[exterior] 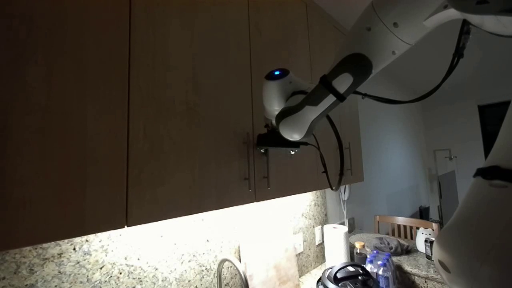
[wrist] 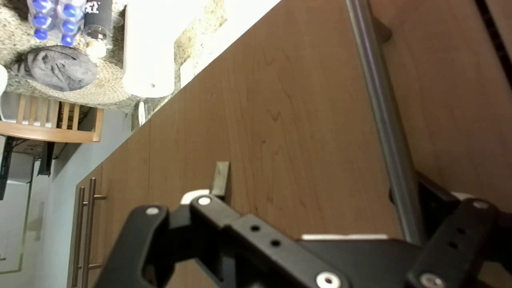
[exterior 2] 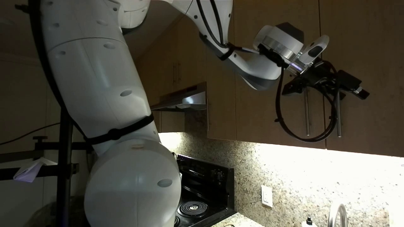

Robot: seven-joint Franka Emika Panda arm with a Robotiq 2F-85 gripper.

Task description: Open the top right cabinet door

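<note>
The top right cabinet door (exterior: pixel 279 44) is a narrow brown wood slab, shut flush with its neighbours. It also shows in an exterior view (exterior 2: pixel 363 126) and fills the middle of the wrist view (wrist: pixel 280 140). Its slim vertical metal handle (exterior: pixel 267 172) hangs near its lower corner, beside the seam, and also shows in the wrist view (wrist: pixel 380 96). My gripper (wrist: pixel 316 192) is open in front of the door, at the handle's upper part. The bar crosses in front of the right-hand fingertip; I cannot tell whether they touch. The gripper hides the handle's top in an exterior view (exterior 2: pixel 317 91).
The adjacent shut door (exterior: pixel 190 100) has its own handle (exterior: pixel 248 162) close to the seam. A cable loop (exterior 2: pixel 281 119) hangs by the gripper. Below are a faucet (exterior: pixel 234 268), a paper towel roll (exterior: pixel 336 244) and water bottles (exterior: pixel 382 270). A range hood (exterior 2: pixel 186 99) and stove (exterior 2: pixel 205 183) stand farther along.
</note>
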